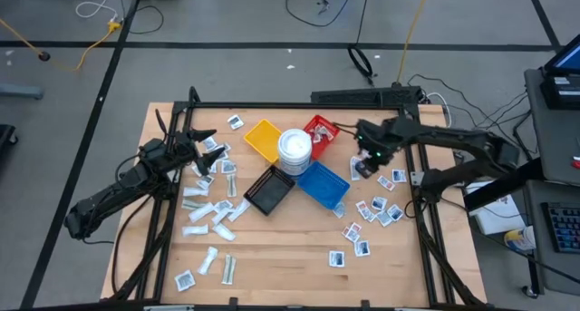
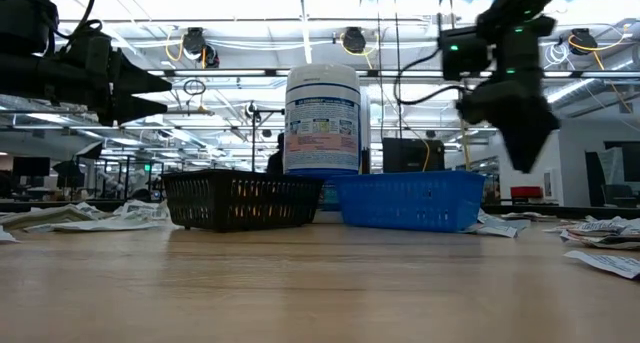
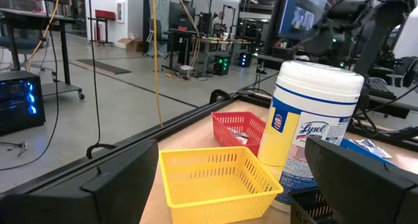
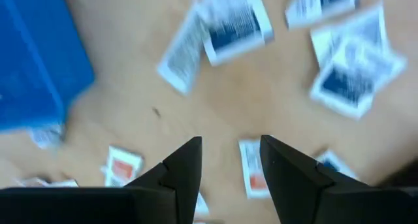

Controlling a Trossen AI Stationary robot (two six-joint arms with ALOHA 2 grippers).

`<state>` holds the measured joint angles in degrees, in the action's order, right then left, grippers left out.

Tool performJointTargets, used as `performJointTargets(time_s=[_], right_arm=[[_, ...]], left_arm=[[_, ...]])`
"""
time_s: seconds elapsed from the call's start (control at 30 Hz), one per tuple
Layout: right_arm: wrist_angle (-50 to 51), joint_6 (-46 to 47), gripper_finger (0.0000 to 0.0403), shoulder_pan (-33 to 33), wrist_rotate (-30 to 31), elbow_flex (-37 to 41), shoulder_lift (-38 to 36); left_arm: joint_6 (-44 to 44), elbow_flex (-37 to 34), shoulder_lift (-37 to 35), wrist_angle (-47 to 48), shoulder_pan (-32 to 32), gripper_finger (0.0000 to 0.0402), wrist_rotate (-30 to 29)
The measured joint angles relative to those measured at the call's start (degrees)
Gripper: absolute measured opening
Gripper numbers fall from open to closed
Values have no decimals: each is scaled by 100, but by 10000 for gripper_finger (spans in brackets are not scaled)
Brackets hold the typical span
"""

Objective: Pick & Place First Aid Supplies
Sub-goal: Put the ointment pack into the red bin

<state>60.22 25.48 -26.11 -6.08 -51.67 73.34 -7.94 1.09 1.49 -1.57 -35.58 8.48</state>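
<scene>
On the pale wooden table [image 1: 272, 247], four small rectangular mesh trays fan out around a round white lidded tub with a printed label [image 1: 294, 150]: a yellow tray [image 1: 262, 139] on its far left, a red tray [image 1: 321, 132] on its far right, a black tray [image 1: 268, 191] on its near left and a blue tray [image 1: 322, 185] on its near right. The first aid supplies lie scattered loose on the wood in two patches. Left of the trays are pale wrapped strips and a few square packets [image 1: 210, 211], running from the far left down toward the near edge. Right of the blue tray lies a cluster of small square white packets with blue or dark print [image 1: 381, 208], and a few more [image 1: 349, 247] sit nearer the front. The right gripper [image 1: 365, 166] hangs in the air just to the right of the blue tray, above the far end of that right-hand cluster, pointing down at the table. Its two dark fingers [image 4: 183, 168] stand partly apart with bare wood and packets showing in the gap; they pinch nothing. The left gripper [image 1: 201, 146] waits on the left side of the table, raised over the left-hand scatter and facing the yellow tray, its jaws spread wide and empty.
</scene>
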Motion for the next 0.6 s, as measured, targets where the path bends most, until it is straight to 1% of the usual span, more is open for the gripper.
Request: performJointTargets(time_s=[0.13,0.3,0.43,0.6], right_arm=[[394,-86,150,0,19,397,-526],[649,-158,146,-2,23,634,-904],[555,-117,146,-2,23,810,-964],[88,136,144,-2,14,1221,-881]], left_arm=[[0,1,-1,1,1,392,1],[0,0,0,1,-1,392,0],[0,1,-1,1,1,392,-1],[0,1,-1,0,0,392,0]])
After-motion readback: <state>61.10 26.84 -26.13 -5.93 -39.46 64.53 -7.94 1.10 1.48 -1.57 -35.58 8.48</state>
